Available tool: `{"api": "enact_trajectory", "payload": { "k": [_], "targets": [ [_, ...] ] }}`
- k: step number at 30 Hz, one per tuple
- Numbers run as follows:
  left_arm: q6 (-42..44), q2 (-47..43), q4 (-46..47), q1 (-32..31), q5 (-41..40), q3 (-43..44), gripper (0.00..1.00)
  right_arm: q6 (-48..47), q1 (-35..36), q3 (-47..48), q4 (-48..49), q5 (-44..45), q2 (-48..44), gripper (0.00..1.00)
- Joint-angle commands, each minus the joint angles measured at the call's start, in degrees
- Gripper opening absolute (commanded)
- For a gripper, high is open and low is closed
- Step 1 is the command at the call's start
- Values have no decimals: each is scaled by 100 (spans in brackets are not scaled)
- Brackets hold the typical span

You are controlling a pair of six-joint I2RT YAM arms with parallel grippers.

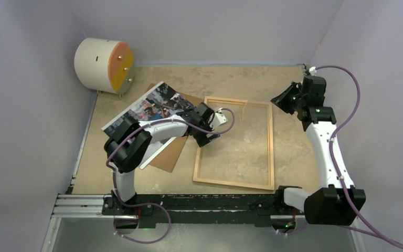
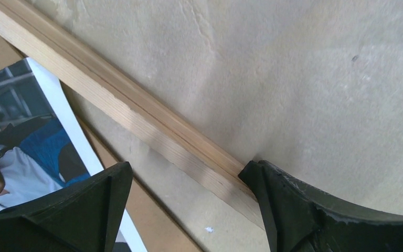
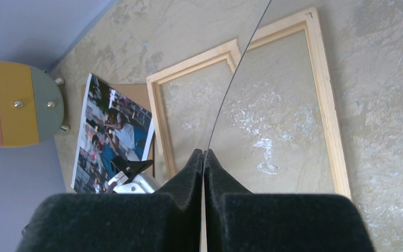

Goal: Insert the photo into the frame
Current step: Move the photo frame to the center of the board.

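The light-wood frame (image 1: pixel 269 142) lies flat mid-table. The photo (image 1: pixel 157 102) rests face up to its left on a brown backing sheet (image 1: pixel 170 152), partly under my left arm. My left gripper (image 1: pixel 210 128) is open, low over the frame's left rail (image 2: pixel 136 113). One of its fingertips (image 2: pixel 252 173) is against the wood and the other is over the photo's white edge (image 2: pixel 78 142). My right gripper (image 3: pixel 203 153) is shut on the edge of a thin clear pane (image 3: pixel 230 86), held up above the frame's far right corner (image 1: pixel 283 100).
A white drum with an orange and yellow face (image 1: pixel 104 65) stands at the back left corner. Grey walls close in the table on the left, back and right. A metal rail (image 1: pixel 84 202) runs along the near edge by the arm bases.
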Motion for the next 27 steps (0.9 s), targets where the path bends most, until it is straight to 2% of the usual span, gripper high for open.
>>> {"api": "enact_trajectory", "payload": {
  "k": [1, 7, 15, 17, 21, 24, 27],
  "targets": [
    [457, -139, -438, 48, -484, -366, 90, -116, 39, 151, 107, -160, -88, 0],
    [346, -313, -720, 134, -409, 118, 95, -168, 55, 242, 48, -252, -33, 0],
    [283, -987, -1779, 439, 570, 1331, 100, -163, 391, 719, -78, -93, 111, 0],
    [235, -1136, -1944, 766, 757, 1664, 100, -88, 902, 941, -114, 137, 225, 0],
    [19, -1096, -2514, 1907, 1315, 2427, 100, 164, 1678, 1708, -244, 211, 726, 0],
    [-29, -1190, -2513, 2585, 1295, 2484, 100, 262, 2416, 2488, -434, 200, 1104, 0],
    [-26, -1241, -2507, 3023, 1017, 2347, 100, 462, 2763, 2929, -404, -374, 1251, 0]
  ]
}}
